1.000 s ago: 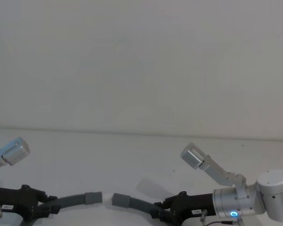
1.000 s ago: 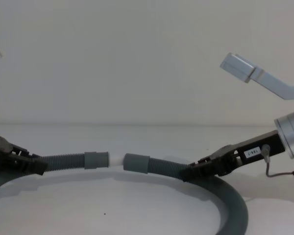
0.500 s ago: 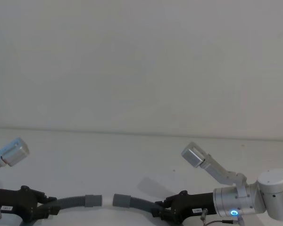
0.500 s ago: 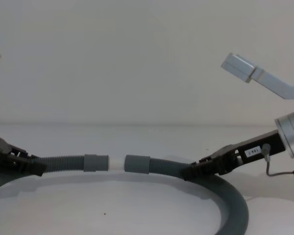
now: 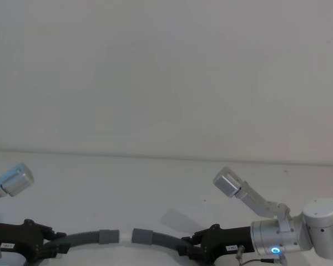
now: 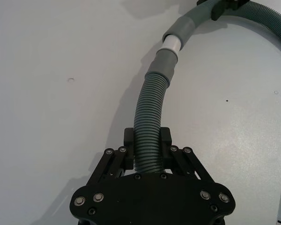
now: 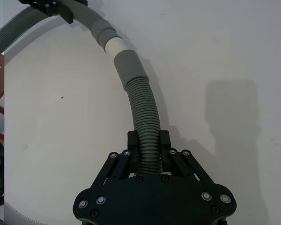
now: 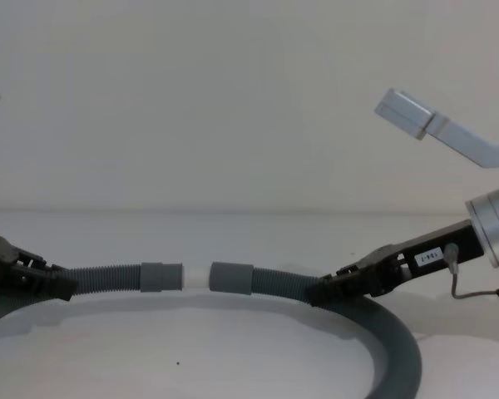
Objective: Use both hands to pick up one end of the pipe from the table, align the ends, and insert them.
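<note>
Since a second ago both cuffs have barely moved, the white tip (image 8: pixel 197 278) still meeting the hollow cuff (image 8: pixel 232 278) at lower centre. Left end effector (image 8: pixel 54 285) and right end effector (image 8: pixel 326 291) each clamp the pipe (image 8: pixel 108 278) behind its cuff, holding the ends coaxial above the surface (image 8: pixel 249 229) for pushing in.

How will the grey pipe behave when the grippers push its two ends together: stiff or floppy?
Probably floppy: the pipe is corrugated and droops in a long loop behind both grippers. It may buckle sideways when pushed, since the left gripper and right gripper hold it well back from the cuffs.
</note>
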`<state>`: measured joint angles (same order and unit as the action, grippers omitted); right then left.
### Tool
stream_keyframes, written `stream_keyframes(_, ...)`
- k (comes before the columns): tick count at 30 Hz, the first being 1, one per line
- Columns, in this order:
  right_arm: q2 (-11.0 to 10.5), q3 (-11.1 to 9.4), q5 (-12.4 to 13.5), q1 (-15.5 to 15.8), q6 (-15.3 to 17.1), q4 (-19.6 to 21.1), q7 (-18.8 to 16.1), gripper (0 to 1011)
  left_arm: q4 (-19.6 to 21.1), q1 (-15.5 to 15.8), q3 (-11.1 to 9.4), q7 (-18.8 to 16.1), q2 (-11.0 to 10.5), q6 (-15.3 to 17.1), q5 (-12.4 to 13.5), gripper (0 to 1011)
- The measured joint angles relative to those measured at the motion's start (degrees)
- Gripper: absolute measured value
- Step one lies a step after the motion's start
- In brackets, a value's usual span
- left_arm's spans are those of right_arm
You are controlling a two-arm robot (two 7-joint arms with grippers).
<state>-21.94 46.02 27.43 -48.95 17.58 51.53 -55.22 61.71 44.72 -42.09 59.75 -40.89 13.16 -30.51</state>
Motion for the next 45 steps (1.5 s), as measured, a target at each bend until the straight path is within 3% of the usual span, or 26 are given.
stream_keyframes(22, -1.52, 1.84, -0.14, 0.07, -3.0, 3.01, -1.93, 241, -2.75, 1.38, -0.32, 1.08, 1.53, -1.08, 1.02, 290)
stream_keyframes(45, -1.56, 2.54, -0.02, 0.06, -2.55, 4.91, -1.06, 241, -3.78, 1.62, -0.06, 0.93, 2.58, -1.9, 1.48, 290)
